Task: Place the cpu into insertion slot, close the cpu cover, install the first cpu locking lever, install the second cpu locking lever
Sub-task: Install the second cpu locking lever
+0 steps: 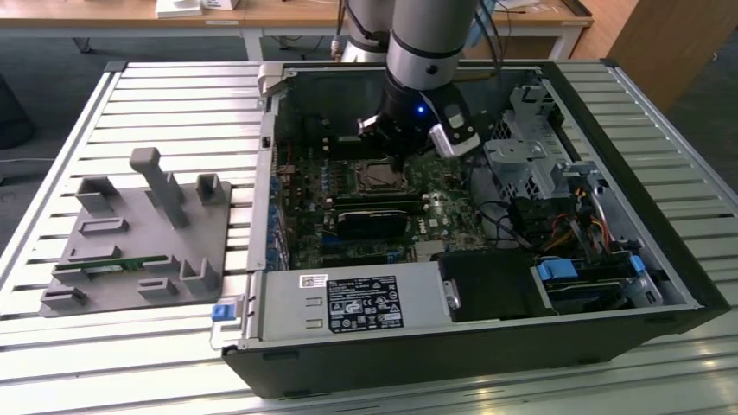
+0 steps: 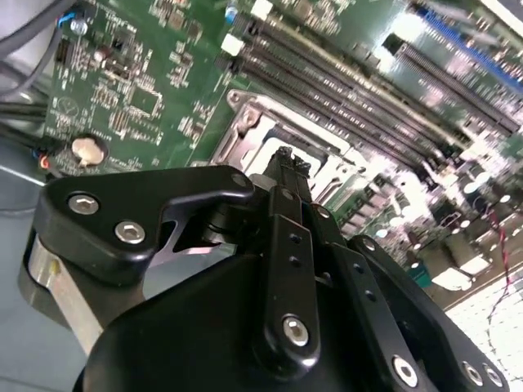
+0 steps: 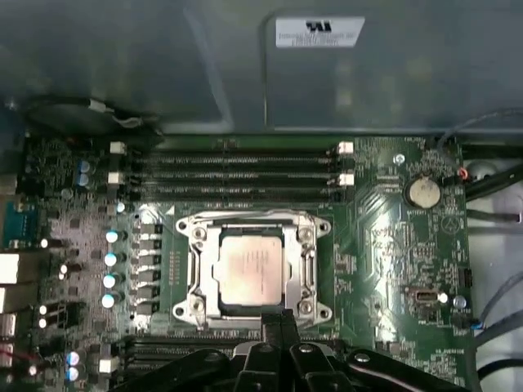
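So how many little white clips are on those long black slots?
4 white clips: two at one end of the long slots, two at the other end.

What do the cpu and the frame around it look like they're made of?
The cpu top looks like dull, matte silvery-tan metal with a soft sheen. The cpu cover around it looks like bright bare steel, judging by its sharp glints.

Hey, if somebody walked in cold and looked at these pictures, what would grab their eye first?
Probably the open computer case on the slatted table, with the robot arm reaching down into it. Next, in the first wrist view, the cpu sitting in the insertion slot on the green motherboard, with the cpu cover framing it. The end effector sits right at the socket's edge.
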{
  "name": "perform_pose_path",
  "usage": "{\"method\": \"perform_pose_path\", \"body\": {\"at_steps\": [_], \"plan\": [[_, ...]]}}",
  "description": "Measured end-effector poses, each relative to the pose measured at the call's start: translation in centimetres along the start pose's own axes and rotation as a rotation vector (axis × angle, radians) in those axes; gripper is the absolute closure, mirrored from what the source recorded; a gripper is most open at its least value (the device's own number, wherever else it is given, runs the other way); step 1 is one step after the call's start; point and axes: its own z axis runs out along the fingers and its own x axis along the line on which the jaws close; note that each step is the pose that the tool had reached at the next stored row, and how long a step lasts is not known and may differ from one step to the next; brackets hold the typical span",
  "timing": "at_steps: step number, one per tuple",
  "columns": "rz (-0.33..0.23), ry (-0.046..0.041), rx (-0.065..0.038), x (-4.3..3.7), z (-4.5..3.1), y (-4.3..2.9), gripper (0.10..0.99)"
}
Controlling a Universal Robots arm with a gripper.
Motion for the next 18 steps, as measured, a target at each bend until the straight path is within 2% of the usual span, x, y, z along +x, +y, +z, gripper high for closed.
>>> {"method": "perform_pose_path", "body": {"at_steps": [7, 18], "plan": [[0.0, 0.0003, -0.004, 0.26, 0.14, -1.75, 0.98], [0.0, 0.0004, -0.004, 3.91, 0.41, -2.01, 0.98]]}}
